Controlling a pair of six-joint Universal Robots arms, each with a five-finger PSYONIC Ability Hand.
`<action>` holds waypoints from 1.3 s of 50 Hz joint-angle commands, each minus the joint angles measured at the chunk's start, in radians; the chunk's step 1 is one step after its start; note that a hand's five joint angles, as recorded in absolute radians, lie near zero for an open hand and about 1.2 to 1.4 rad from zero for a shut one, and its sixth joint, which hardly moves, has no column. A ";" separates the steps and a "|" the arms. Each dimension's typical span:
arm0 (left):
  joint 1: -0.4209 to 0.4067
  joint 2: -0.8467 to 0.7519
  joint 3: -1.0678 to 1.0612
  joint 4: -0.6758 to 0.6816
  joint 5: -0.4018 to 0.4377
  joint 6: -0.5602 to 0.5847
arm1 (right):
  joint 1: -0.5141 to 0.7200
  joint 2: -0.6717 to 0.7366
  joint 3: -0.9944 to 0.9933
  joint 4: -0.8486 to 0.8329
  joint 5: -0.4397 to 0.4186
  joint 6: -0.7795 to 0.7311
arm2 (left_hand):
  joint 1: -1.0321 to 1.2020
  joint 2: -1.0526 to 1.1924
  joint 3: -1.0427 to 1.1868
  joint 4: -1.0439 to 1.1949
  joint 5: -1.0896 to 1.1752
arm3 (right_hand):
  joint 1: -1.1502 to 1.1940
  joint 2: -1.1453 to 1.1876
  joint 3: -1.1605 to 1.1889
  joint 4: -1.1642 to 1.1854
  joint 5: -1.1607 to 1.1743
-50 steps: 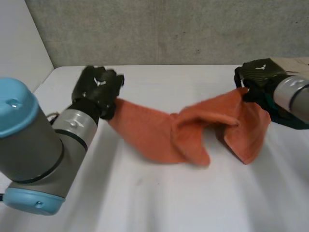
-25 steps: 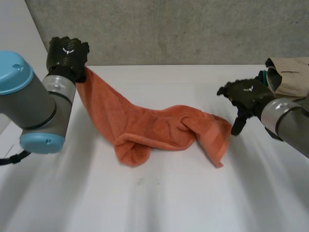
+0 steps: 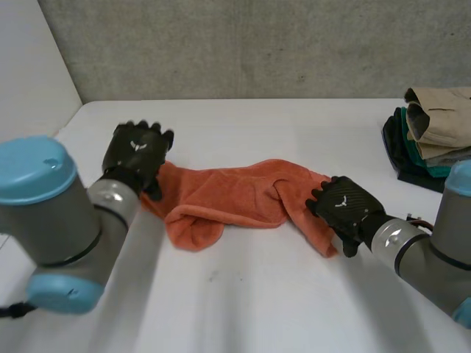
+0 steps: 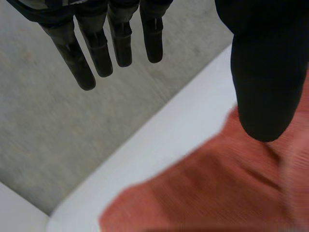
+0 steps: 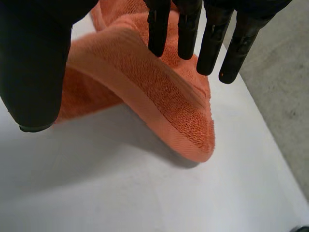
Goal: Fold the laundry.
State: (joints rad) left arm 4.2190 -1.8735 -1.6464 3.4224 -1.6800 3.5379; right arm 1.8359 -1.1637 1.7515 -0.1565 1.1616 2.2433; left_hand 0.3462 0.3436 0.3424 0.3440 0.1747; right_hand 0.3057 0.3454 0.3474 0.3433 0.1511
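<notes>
The robot's left hand (image 3: 136, 154) is open, fingers straight and thumb spread wide, gripping nothing. It sits at the nine o'clock end of an orange towel (image 3: 235, 195). The right hand (image 3: 344, 208) is likewise open. Its fingers extend above the towel's corner at about four o'clock, with the thumb held apart on the other side of that corner (a pose that looks ready to close, though nothing is pinched). With one hand at each end, the arms seem placed to take opposite ends and spread the cloth flat before folding. The towel lies near the middle of the white table (image 3: 243, 301), rumpled and bunched lengthwise. One lobe is rolled under itself at seven o'clock, and a thick hemmed edge shows at the right-hand corner. A stack of folded clothes (image 3: 430, 129) rests at the table's two o'clock.
</notes>
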 commanded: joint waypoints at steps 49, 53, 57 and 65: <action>0.016 -0.067 0.071 -0.195 0.106 -0.133 | -0.239 0.024 -0.375 0.538 0.026 0.314 | 1.050 1.053 1.054 1.052 1.047 | 1.091 1.051 1.049 1.053 1.071; 0.016 -0.157 0.112 -0.183 0.105 0.028 | -0.193 0.067 -0.426 0.537 0.101 0.309 | 1.050 1.053 1.054 1.052 1.047 | 1.091 1.051 1.049 1.053 1.071; 0.016 -0.249 0.255 -0.124 0.075 0.128 | -0.130 0.105 -0.503 0.411 0.121 0.380 | 1.050 1.053 1.054 1.052 1.047 | 1.091 1.051 1.049 1.053 1.071; 0.021 -0.332 0.646 0.188 0.049 0.182 | -0.080 0.118 -0.687 -0.027 0.128 0.573 | 1.050 1.053 1.054 1.052 1.047 | 1.091 1.051 1.049 1.053 1.071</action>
State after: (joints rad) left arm 4.2357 -2.1533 -1.2900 3.3620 -1.6143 3.6924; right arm 1.7148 -1.0489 1.2053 0.1771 1.2876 2.6453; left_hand 1.1418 1.1969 1.1932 1.1985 0.9845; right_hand 0.9724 1.1751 1.1804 1.1874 0.9835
